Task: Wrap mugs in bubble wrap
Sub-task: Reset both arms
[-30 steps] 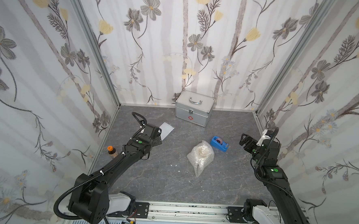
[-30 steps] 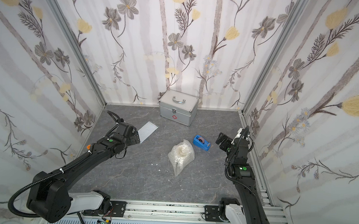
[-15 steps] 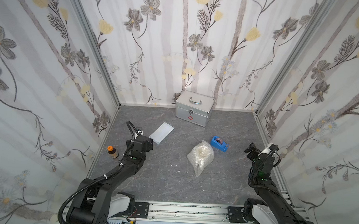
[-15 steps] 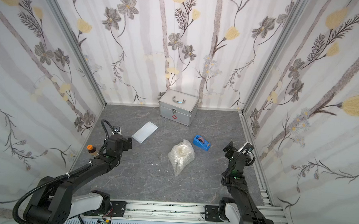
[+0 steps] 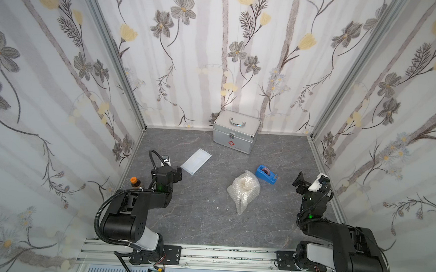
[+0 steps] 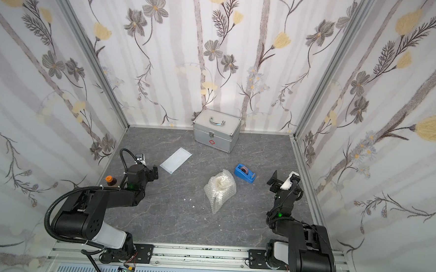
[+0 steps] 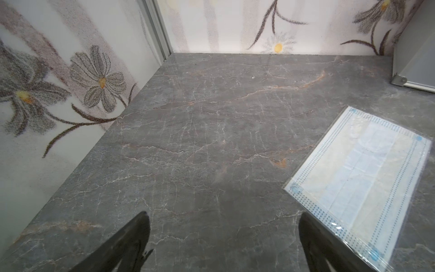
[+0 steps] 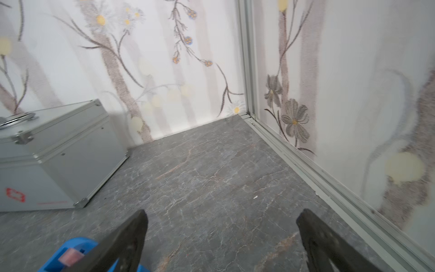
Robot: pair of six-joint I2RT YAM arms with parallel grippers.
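I am holding my left fingers (image 5: pixel 178 172) wide apart, with nothing between them. They are hanging near the left wall, just beside the packet (image 5: pixel 196 161). The bottle (image 5: pixel 134 181) is standing next to my left arm.

I am holding my right fingers (image 5: pixel 299 179) wide apart too, and they are gripping nothing. They are hanging near the right wall, not far from the blue tape holder (image 5: pixel 266 173).

The mug (image 5: pixel 245 183) is sitting in the middle of the table (image 5: pixel 194 217), between my two arms and well apart from both sets of fingers. The bubble wrap (image 5: pixel 243 198) is bunched all around it, so the mug is showing only as a pale shape through the plastic. One end of the wrap is trailing toward my side of the table. The case (image 5: pixel 235 132) is standing shut by the back wall.
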